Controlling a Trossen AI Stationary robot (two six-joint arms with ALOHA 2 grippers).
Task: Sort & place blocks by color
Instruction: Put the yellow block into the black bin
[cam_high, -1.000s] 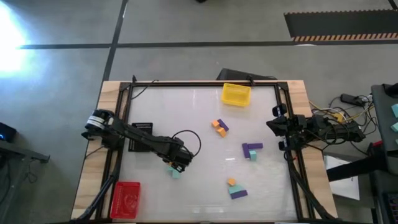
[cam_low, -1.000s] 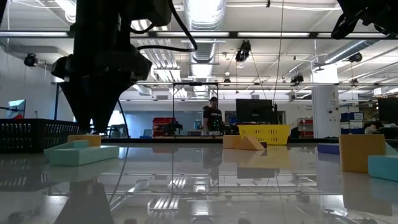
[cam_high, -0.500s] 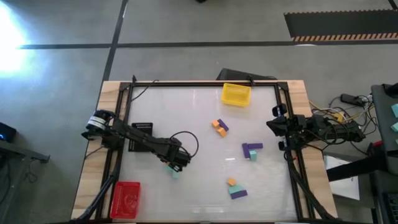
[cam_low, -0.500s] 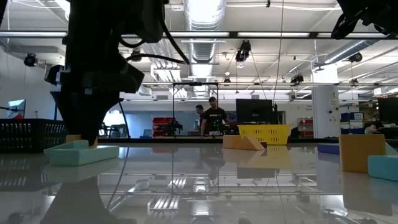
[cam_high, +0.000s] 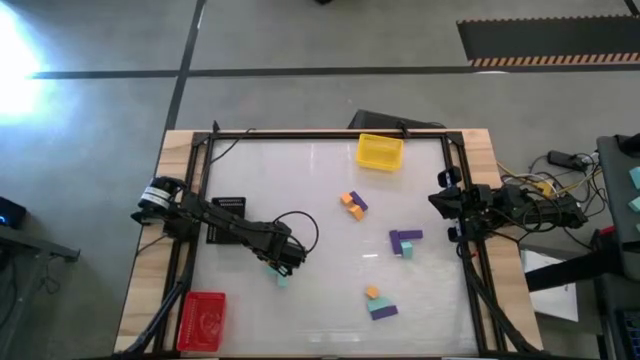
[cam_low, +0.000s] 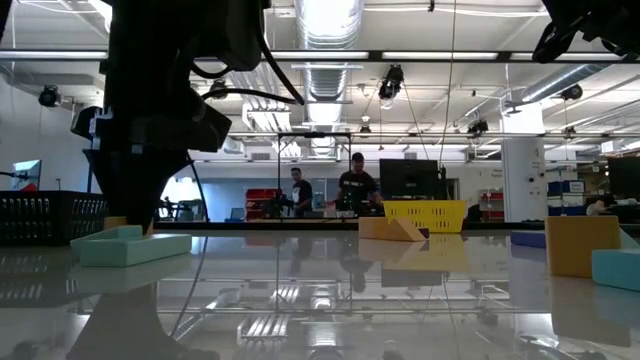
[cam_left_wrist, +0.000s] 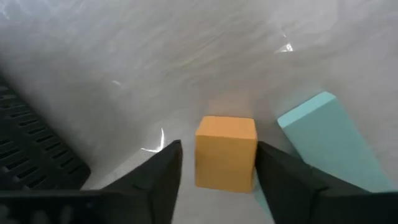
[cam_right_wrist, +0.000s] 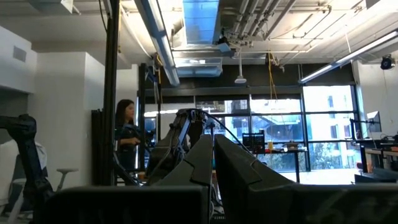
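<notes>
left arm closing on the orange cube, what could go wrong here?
1. The mint bar lies right beside the orange cube; one of the left gripper's fingers may nudge or pinch it.
2. Gaps still show between fingers and cube; an off-centre close could twist it on the glossy table.

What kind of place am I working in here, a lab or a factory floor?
It looks like an open robotics lab or workshop: exposed ceiling ducts overhead, people at benches with a monitor behind the table, and a bare concrete floor around it.
</notes>
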